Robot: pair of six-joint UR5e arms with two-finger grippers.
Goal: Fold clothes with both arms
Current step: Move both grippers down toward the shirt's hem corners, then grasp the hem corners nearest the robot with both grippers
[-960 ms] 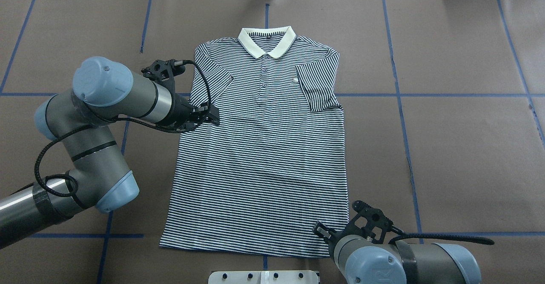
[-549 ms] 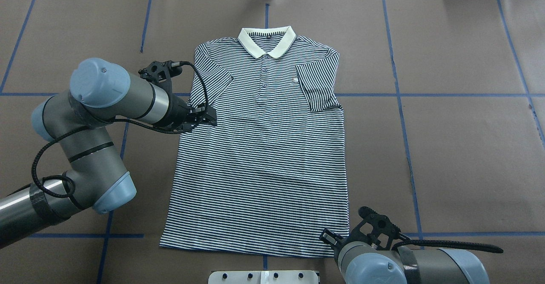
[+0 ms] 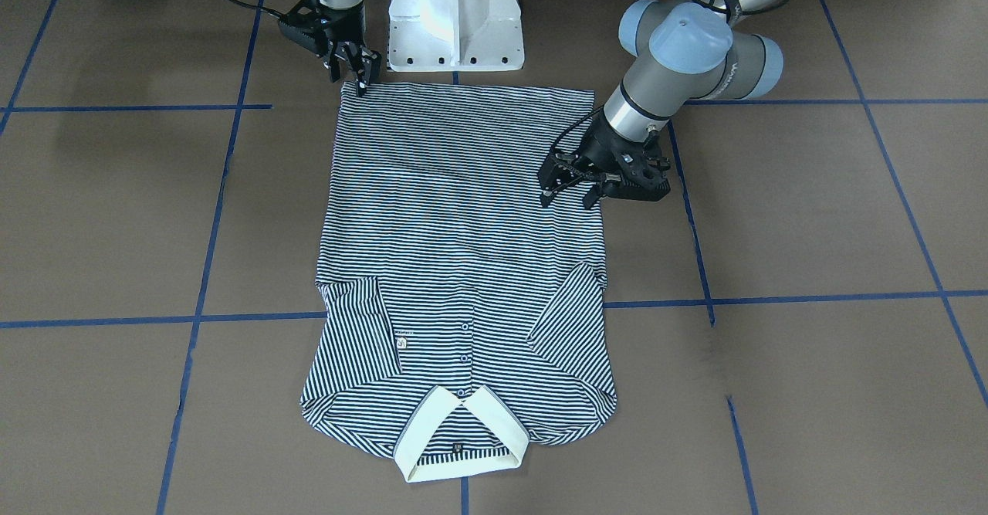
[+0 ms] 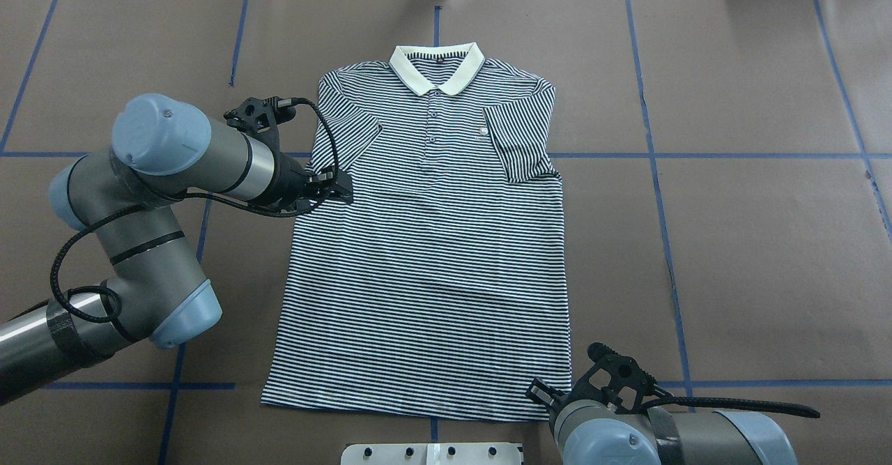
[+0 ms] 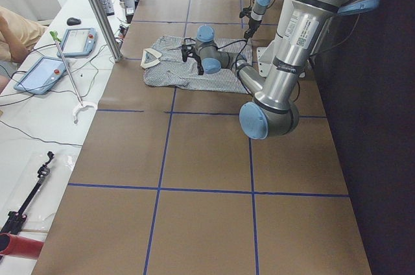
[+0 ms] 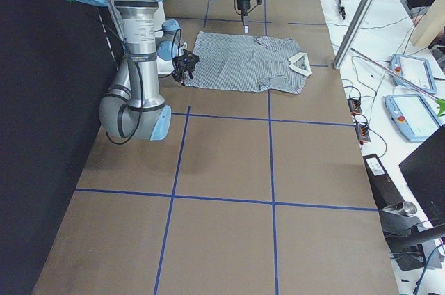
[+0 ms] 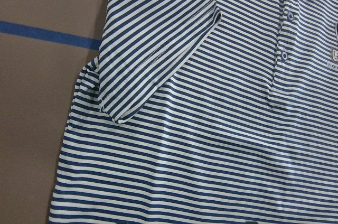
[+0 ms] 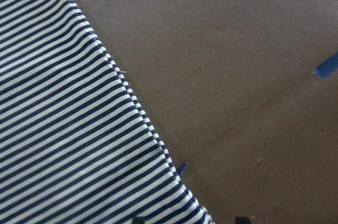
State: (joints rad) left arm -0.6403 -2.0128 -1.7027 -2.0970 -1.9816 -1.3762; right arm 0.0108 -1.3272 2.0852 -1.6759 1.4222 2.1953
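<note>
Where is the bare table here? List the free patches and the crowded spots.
The widest bare table lies right of the polo shirt. Also free: the far-left corner beyond the left arm. Crowded: the shirt's left edge at the left gripper, and the near right hem corner at the right gripper, by the pedestal base.

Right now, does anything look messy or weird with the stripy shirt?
Nothing stands out. The shirt lies flat, front up, both short sleeves folded inward over the chest, collar neat. No spills or tears show.
</note>
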